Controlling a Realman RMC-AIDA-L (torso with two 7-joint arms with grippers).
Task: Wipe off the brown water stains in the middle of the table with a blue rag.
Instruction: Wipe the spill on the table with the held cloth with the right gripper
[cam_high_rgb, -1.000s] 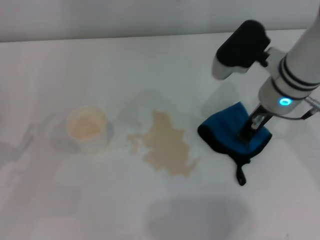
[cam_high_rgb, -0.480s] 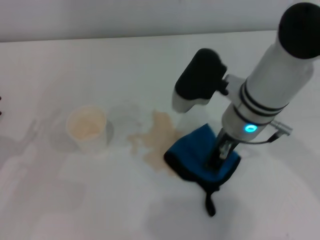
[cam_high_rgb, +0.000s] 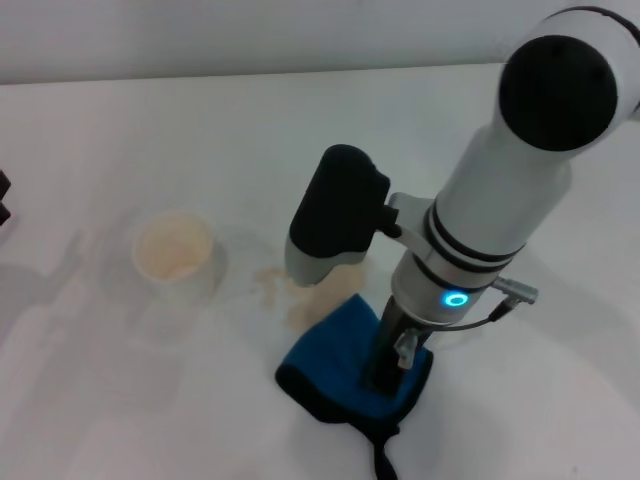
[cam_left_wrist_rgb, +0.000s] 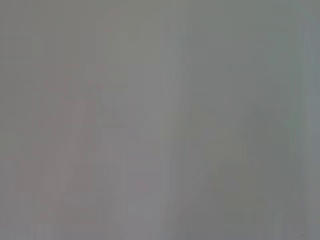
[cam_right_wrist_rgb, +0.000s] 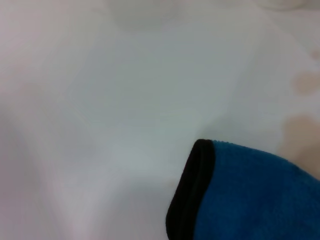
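White table fills the head view: right gripper pins the blue rag near the stains, cup to their left. Right wrist view: rag edge beside tan blotches. Mid-wipe, I judge; next stroke should run far-left over what remains. Left arm idle, just showing at the head view's left edge.

White cup upright, open top, beige residue inside; sits well apart from the right claw, on its left and a bit farther back. Faint grey shadow beside the cup. Grey wall beyond.
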